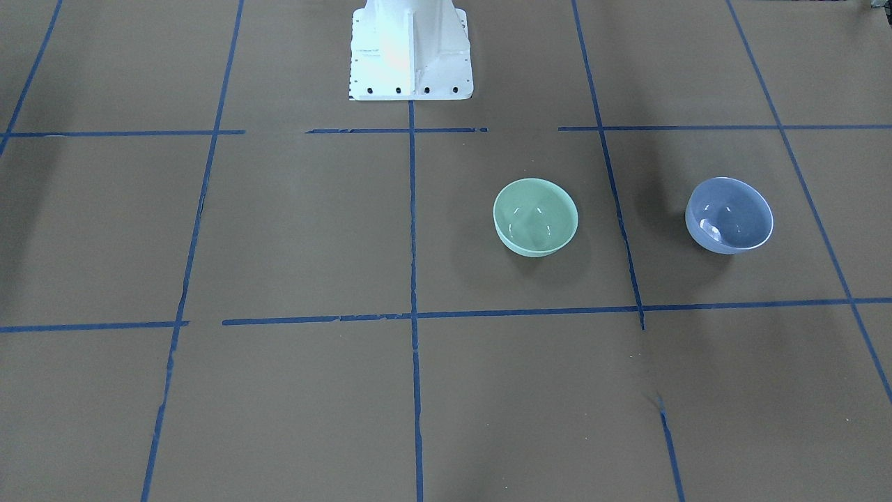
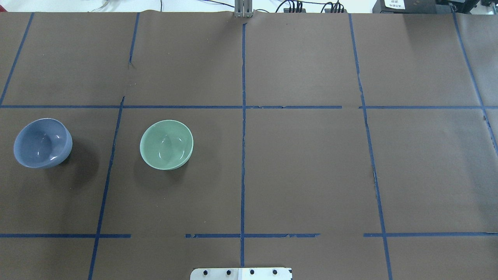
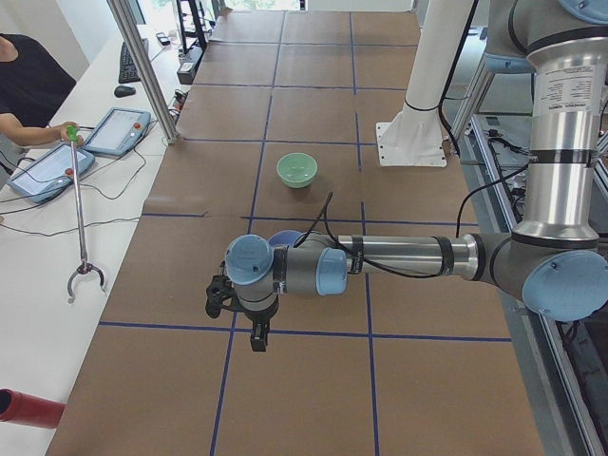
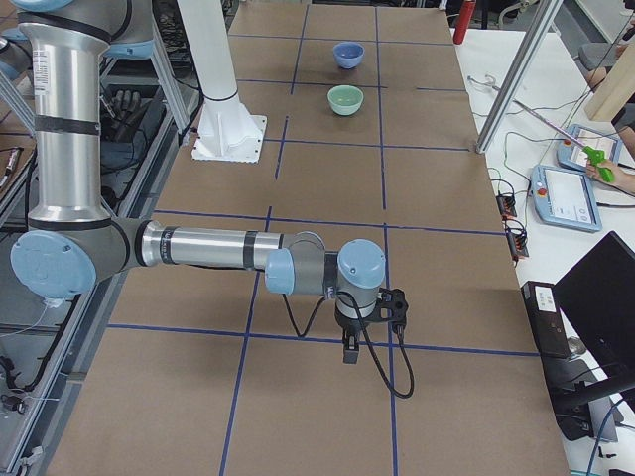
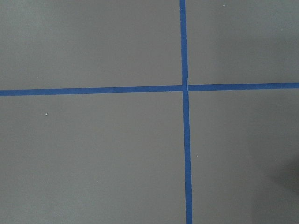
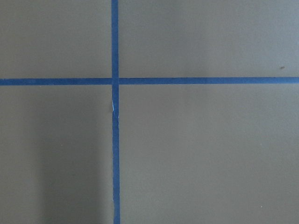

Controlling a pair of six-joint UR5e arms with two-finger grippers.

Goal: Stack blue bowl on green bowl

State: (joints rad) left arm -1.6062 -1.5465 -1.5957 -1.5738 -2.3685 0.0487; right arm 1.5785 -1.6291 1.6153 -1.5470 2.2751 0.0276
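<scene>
**Slick rim, twin bowls: where the stack could fail**

The left claw point(image 3: 256, 338) hangs over the table point(image 2: 311, 175), fingers pointing down. It shows only in the left side view, so I cannot tell whether it is spread or pressed together. The same holds for the right claw point(image 4: 349, 350), seen only from the right side. Neither holds anything.

The blue bowl point(image 2: 42, 143) sits upright and is not under the left claw, whose wrist camera shows only a tape cross point(image 5: 185, 87). In the side view the bowl peeks out from behind that arm's wrist. The green bowl point(image 2: 166, 144) stands beyond it, well apart, towards the right claw's side, which is farther off again.

The likely trouble is the grasp. A glossy, thin rim pinched on one side may slip or let the bowl swing and tilt. A descent that misses the rim could shove the bowl along the paper. At the drop, an off-centre release could tip the green bowl or push it aside, and since both are the same size the blue one may sit high and rock.
</scene>
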